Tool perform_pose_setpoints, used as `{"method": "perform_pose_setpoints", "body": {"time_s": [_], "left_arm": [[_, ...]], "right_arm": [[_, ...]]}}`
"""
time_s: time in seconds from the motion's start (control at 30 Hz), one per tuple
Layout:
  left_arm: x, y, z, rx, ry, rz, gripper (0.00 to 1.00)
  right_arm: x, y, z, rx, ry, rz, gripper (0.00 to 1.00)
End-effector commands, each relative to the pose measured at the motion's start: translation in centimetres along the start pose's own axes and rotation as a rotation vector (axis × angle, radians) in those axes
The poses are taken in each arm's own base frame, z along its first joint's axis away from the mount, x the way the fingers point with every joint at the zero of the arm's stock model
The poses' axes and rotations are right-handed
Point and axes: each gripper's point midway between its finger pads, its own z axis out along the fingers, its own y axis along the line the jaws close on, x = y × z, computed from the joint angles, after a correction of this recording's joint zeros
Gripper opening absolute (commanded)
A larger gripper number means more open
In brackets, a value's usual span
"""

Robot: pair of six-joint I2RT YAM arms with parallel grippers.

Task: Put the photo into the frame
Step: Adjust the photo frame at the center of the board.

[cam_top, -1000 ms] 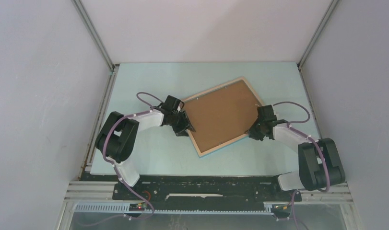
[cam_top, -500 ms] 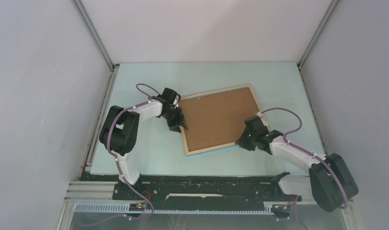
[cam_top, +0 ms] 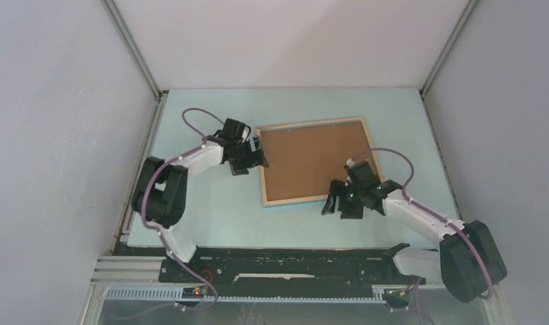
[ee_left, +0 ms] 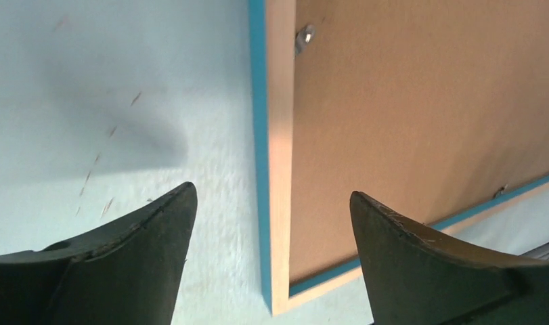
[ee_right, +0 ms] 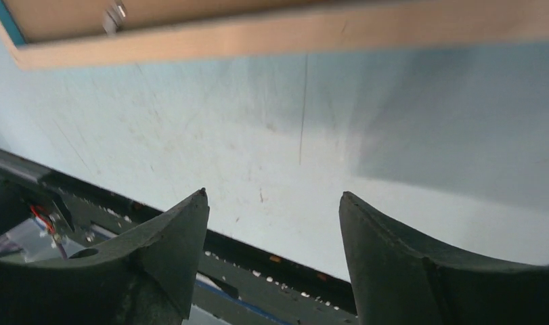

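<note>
Frame (ee_left: 279, 135) lies face-down on the table (ee_left: 122, 101), backing board (ee_left: 427, 101) up, so the blue front's hidden bar the edges. Left gripper (ee_left: 271, 192) gapes over its left rim. Right gripper (ee_right: 273, 195) gapes just off the near rim, and both are empty.

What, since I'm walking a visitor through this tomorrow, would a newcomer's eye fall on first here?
A large thin rectangular picture frame lies back-up on the pale blue-green table, light wood rim and blue edges around a plain brown backing board. The left hand stands open at its left edge, the right hand open just off its near edge; neither holds anything.
</note>
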Motion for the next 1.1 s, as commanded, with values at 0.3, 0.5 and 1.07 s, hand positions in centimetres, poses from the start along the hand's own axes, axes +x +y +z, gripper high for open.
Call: {"method": "perform_pose_setpoints", "body": {"time_s": [0.3,0.5,1.07], "left_arm": [[9.5,-5.4,-6.9,0.256,-0.092,-0.146,0.95],[15.4,-11.1,-4.4,0.327,0.082,-0.032,0.98],[13.9,-8.7,0.9,0.282,0.109,-0.237,0.90]], "right_arm": [[-20.2,-7.5,-6.0,0.174,-0.401,0.119,0.94],[-26.1,-14.1,-6.2,0.240,-0.412,0.319,0.93],[-20.3,-14.2,-2.1,0.053,-0.256,0.441,0.58]]}}
